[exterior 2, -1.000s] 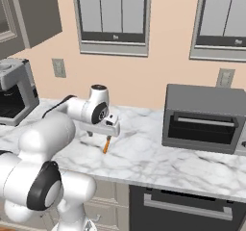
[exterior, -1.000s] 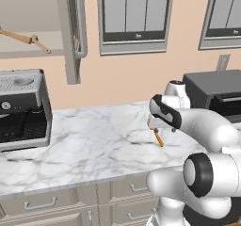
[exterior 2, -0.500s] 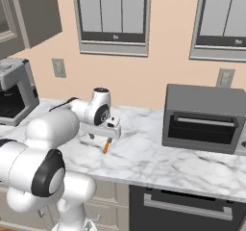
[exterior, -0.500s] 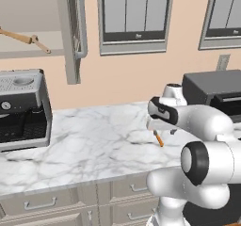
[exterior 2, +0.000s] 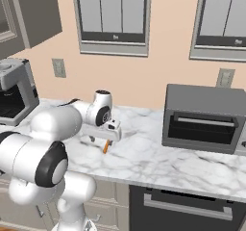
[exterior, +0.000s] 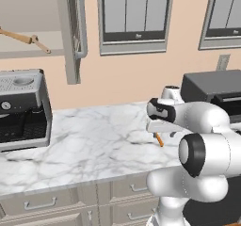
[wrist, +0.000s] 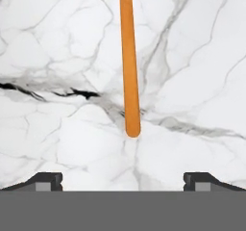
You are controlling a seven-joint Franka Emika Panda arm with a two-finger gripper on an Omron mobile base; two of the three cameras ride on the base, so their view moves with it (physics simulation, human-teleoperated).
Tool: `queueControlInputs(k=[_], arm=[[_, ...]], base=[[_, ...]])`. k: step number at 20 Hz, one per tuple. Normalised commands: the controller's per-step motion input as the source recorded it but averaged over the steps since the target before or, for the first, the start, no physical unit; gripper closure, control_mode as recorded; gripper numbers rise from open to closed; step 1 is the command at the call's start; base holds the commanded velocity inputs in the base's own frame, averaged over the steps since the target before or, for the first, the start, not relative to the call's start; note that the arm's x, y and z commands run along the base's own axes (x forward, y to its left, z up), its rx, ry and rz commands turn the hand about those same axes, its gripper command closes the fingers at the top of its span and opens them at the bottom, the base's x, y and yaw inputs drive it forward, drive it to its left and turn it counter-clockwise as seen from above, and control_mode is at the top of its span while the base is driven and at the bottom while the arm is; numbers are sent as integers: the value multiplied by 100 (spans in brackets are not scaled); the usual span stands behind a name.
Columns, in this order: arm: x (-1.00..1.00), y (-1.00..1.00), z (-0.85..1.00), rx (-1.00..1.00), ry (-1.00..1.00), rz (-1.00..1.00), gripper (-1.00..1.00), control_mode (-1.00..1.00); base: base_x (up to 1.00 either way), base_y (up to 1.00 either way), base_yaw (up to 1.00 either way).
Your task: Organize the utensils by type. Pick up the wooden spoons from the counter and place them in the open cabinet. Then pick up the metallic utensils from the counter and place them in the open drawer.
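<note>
**Hand over the fork, spoons already shelved**

Left base view: the cabinet (exterior: pixel 70 36) stands open at upper left, and wooden spoons (exterior: pixel 23 37) lie on its pale shelf, so the first half of the task looks done, though I cannot tell if both are there. The arm reaches across the bench (exterior: pixel 94 140) with the hand (exterior: pixel 157 128) low over the marble. The orange fork (exterior: pixel 159 139) shows just beneath it, lying flat on the bench. A coffee machine (exterior: pixel 21 107) stands well apart at the left. The drawer fronts (exterior: pixel 42 204) below the bench look closed from here.

Right base view: the hand (exterior 2: pixel 109 134) hovers just above the fork (exterior 2: pixel 105 147), which pokes out below it towards the bench's front edge. A toaster oven (exterior 2: pixel 204 117) sits well to the right.

Hand view: the two fingertips (wrist: pixel 45 181) stand wide apart, holding nothing. The fork (wrist: pixel 129 61) lies between their lines but ahead of them, its handle end nearest the hand and its head running off the top. The hand is centred on it and not yet touching.

Left to do, as I judge: grip the fork, take it to the drawer, and deal with the silver utensil
</note>
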Motion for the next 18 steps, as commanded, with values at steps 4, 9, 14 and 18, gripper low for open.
queueControlInputs(k=[4,9,14,18], arm=[[3,-3,-17,0,0,0,-100,-100],[13,-5,-11,0,2,0,-100,-100],[23,-3,-11,0,2,0,-100,-100],[21,0,-16,0,0,0,-100,-100]], base=[[0,0,0],[0,0,0],[0,0,0],[0,0,0]])
